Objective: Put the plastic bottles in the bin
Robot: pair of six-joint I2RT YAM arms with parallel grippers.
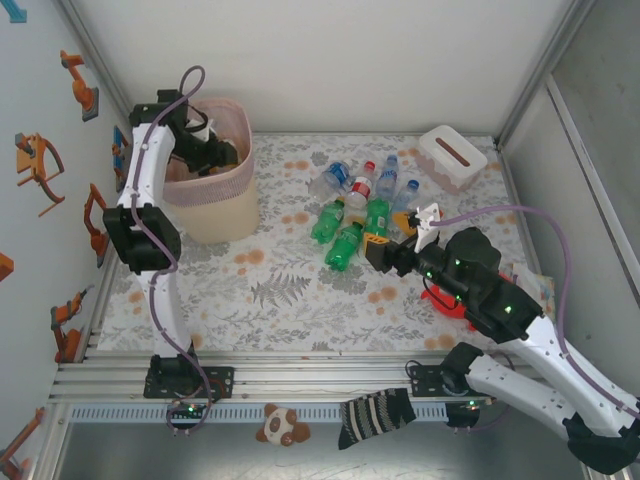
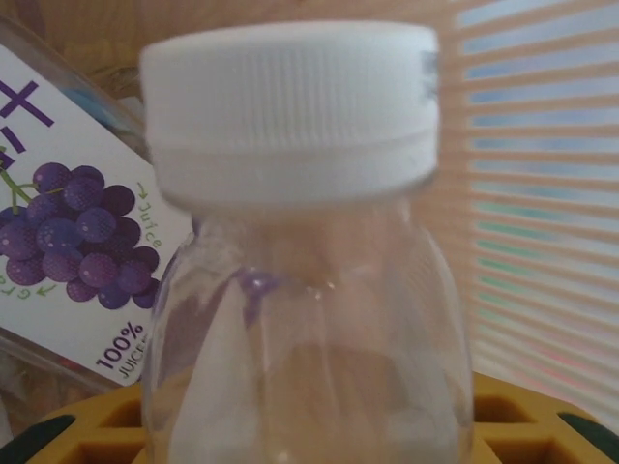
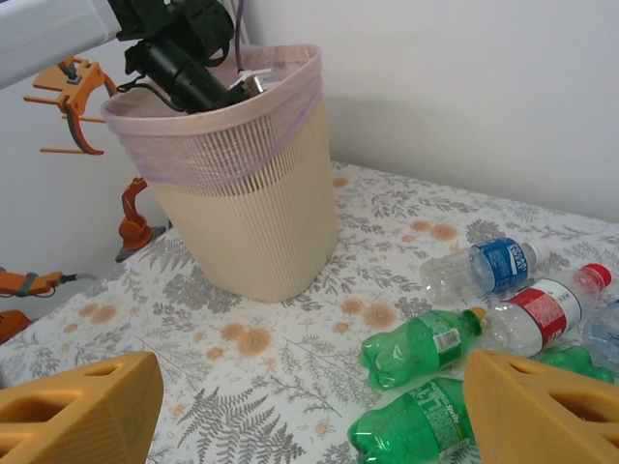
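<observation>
Could jam white-cap bottle, betw. jaws of left pincer inside bin, vs grape-label bottle just behind if let go askew, can't tell if gripped or freed; right pincer open, green bottles just ahead.

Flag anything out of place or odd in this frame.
A striped sock and a small plush toy lie beyond the near edge of the table, off the work surface. A red toy sits on the table, partly under the right arm; it is no bottle.
</observation>
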